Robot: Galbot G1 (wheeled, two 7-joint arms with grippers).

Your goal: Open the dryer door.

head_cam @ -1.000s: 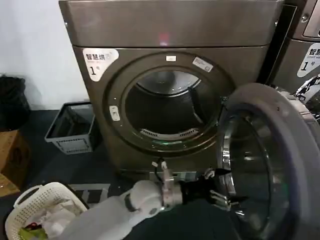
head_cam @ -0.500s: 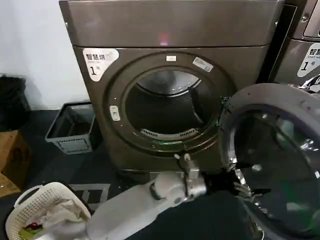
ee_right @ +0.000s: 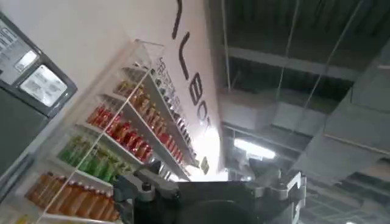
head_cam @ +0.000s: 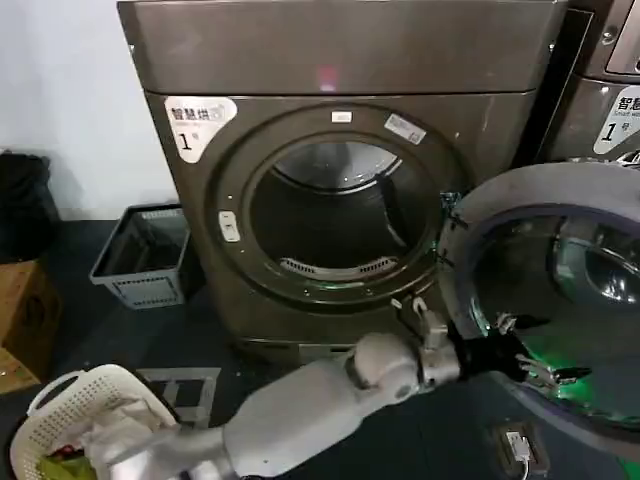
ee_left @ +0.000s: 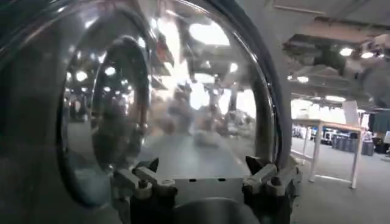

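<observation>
The dryer (head_cam: 340, 60), bronze-grey with a white "1" sticker, stands in the middle with its round drum mouth (head_cam: 335, 220) uncovered. The dryer door (head_cam: 500, 200) hangs swung out to the right, its grey inner rim and dark glass turned toward me. My left arm reaches across from the lower left. My left gripper (head_cam: 535, 350) is open at the lower part of the door's inner glass, with nothing between its fingers. In the left wrist view the left gripper (ee_left: 203, 164) faces the domed glass of the dryer door (ee_left: 183, 91) close up. My right gripper (ee_right: 207, 176) is open and points up at a ceiling.
A second bronze machine (head_cam: 605, 90) stands right behind the open door. A grey crate (head_cam: 145, 255) sits on the floor left of the dryer. A white laundry basket (head_cam: 60, 395) and a cardboard box (head_cam: 20, 320) are at the lower left. A small device (head_cam: 515, 445) lies on the floor.
The door has swung farther out to the right, showing more of its inner face. My left arm has followed it rightward, stretching farther across the front of the dryer.
</observation>
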